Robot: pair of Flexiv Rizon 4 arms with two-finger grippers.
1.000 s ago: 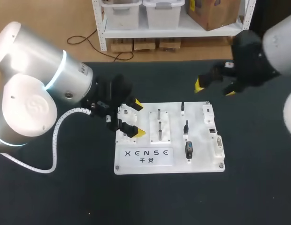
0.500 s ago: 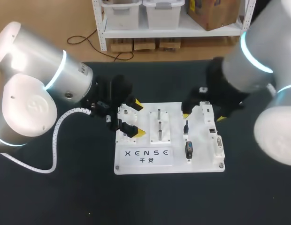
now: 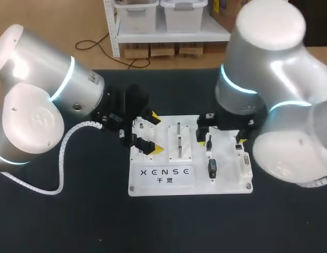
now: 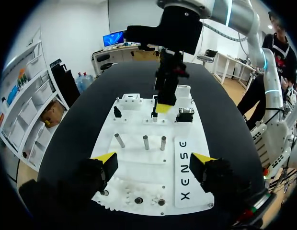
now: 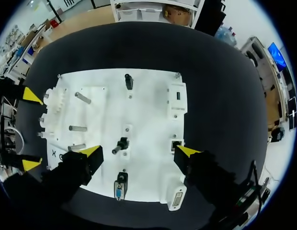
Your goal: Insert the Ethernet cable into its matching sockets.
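Observation:
The white connector board [image 3: 153, 185] lies mid-table. In the right wrist view a small black plug [image 5: 121, 144] stands in its holder on the board, level with the small square socket [image 5: 176, 143] at the board's edge. My right gripper [image 5: 139, 152] hangs open above this part of the board, the plug below and between its fingers, nothing held. In the head view my right arm [image 3: 258, 79] covers the board's right rear. My left gripper [image 3: 156, 134] stands open over the board's left end, empty.
Three metal pegs [image 4: 143, 142] stand near the board's middle. White gears [image 4: 134, 199] sit at its left end. A blue-faced connector [image 5: 119, 184] and a wide socket [image 5: 177, 199] are near the front edge. Dark table [image 3: 74, 221] surrounds the board.
My right arm has swung in from the back right and come down over the board's right half. The left arm and the board have not moved.

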